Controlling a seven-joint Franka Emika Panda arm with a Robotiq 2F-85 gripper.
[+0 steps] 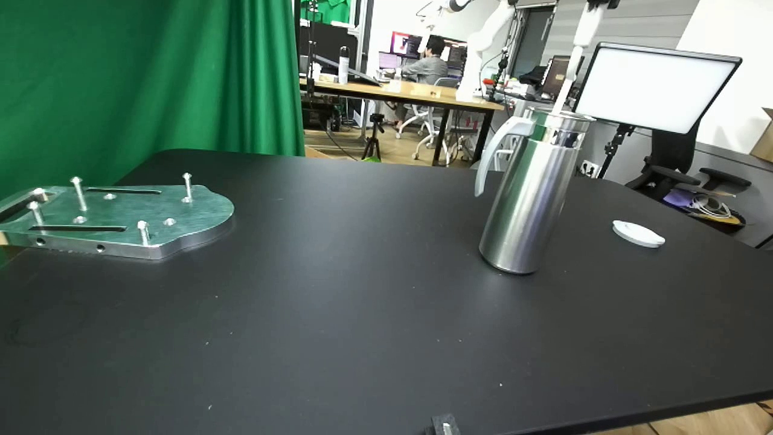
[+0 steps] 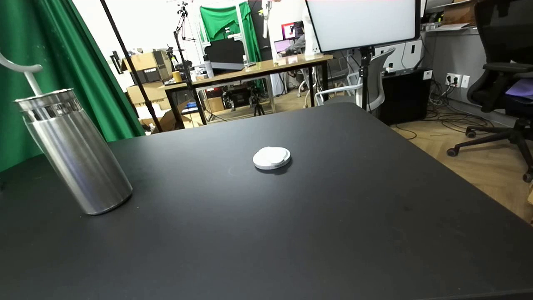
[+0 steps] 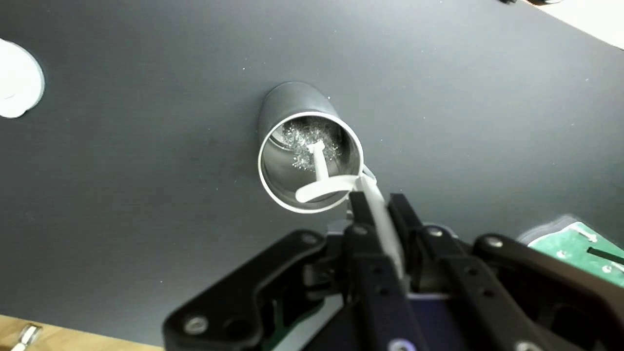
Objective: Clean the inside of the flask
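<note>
We see the gripper (image 3: 380, 199) pinching a white brush (image 3: 336, 184) between 2 fingers, its bristles (image 3: 301, 141) inside the steel flask (image 1: 531, 199), left of the white lid (image 1: 638, 234) in both exterior views.

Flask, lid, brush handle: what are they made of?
Flask: likely stainless steel; satin with streaked reflections, mirror-bright toward the top.
Lid: probably plastic; smooth, white, no metallic glint.
Brush handle: looks like smooth white plastic, uniform colour, no visible grain; coated metal can't be ruled out.
</note>
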